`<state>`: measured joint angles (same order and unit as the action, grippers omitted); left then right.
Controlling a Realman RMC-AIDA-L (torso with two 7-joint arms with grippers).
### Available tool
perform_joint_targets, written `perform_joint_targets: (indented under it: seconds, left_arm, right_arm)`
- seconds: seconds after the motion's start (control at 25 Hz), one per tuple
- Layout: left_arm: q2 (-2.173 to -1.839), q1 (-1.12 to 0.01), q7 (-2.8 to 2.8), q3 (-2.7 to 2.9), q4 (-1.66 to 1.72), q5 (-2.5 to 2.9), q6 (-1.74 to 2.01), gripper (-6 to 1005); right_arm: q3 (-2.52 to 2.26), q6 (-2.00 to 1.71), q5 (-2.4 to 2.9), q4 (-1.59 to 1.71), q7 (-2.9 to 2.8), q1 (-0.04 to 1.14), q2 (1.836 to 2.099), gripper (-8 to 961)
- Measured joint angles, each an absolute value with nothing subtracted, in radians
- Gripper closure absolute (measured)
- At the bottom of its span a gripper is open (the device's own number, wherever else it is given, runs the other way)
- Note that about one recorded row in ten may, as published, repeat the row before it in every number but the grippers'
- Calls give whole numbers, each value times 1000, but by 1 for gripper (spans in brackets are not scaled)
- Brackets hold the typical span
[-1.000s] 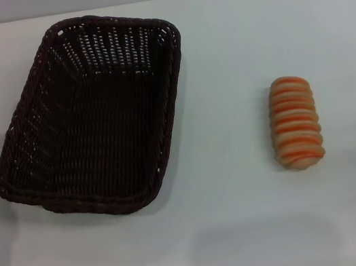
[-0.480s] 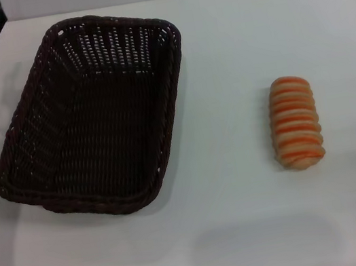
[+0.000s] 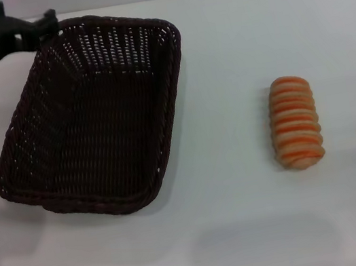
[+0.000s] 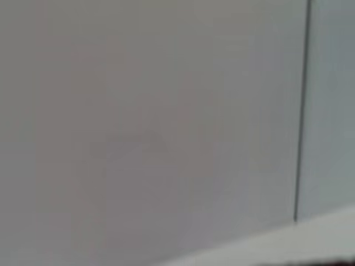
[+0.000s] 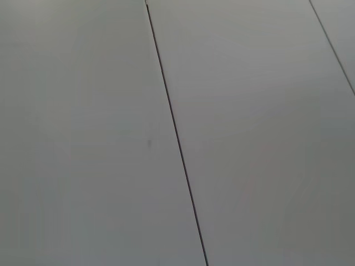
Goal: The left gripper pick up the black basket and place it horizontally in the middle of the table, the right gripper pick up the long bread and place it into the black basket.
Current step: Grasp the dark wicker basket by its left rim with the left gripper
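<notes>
The plain white smooth worktop (image 3: 250, 230) carries the large dark woven wicker basket (image 3: 93, 120) at left and the small ridged tan-orange loaf (image 3: 294, 122) at right. At upper left, the black two-fingered left pincer (image 3: 41, 22) hovers near the basket's far corner; open or closed, I cannot tell. A low approach could push the basket.

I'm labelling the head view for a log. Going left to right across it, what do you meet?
Left pincer at the far left corner, then the basket, then the bread, all over the white table.
</notes>
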<state>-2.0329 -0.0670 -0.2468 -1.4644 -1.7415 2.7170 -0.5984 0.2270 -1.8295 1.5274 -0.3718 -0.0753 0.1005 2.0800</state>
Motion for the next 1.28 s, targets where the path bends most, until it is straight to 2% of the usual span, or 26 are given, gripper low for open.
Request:
perform_joint_targets:
  seconds: [0.04,0.12,0.6,1.28]
  left_arm:
    - [-2056,-74,-273,-1488,-1754,2719,-667,202]
    - [-2065,-95,-288,-1504,-1753,2722,-746,203]
    - [-2062,-153,-283,-1528,-1581,2766,-757,214]
    - [-2062,-209,-275,-1561,-1511,2791,-867,230]
  right_arm:
    - [227,-1829,1528,-371,-75,101,2080,171]
    - [227,-1828,1528,-371,-75,101,2080,171]
    - [226,-1816,1531,-357,-85,102,2081,171]
    - [225,-1816,1536,-360,-86,103,2082,170]
